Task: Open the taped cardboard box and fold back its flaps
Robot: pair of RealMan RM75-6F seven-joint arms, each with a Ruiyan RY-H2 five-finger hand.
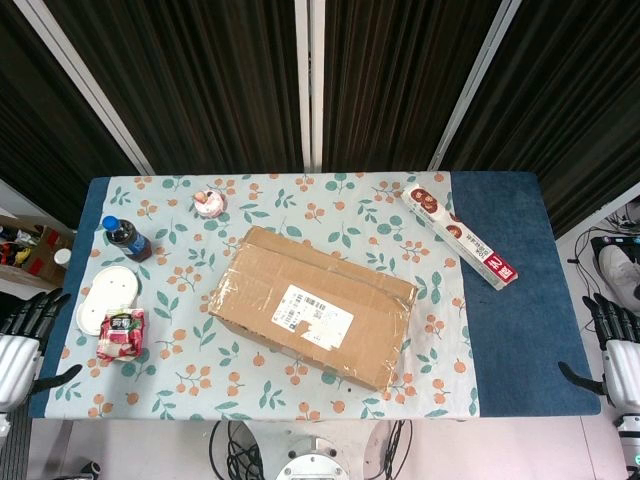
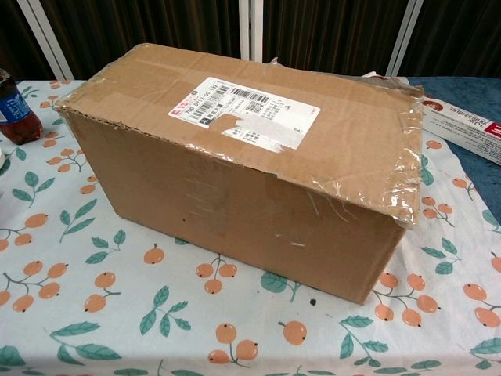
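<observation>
Black-fingered robot hand (image 1: 28, 335), open, empty

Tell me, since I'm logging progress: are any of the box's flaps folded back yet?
No. In the chest view the cardboard box is fully closed, with clear tape across its top edge and the shipping label torn.

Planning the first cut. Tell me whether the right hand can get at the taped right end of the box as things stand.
Probably yes. The right hand is open at the table's right edge, and only bare cloth lies between it and the cardboard box. The long foil carton lies further back, off that path.
</observation>
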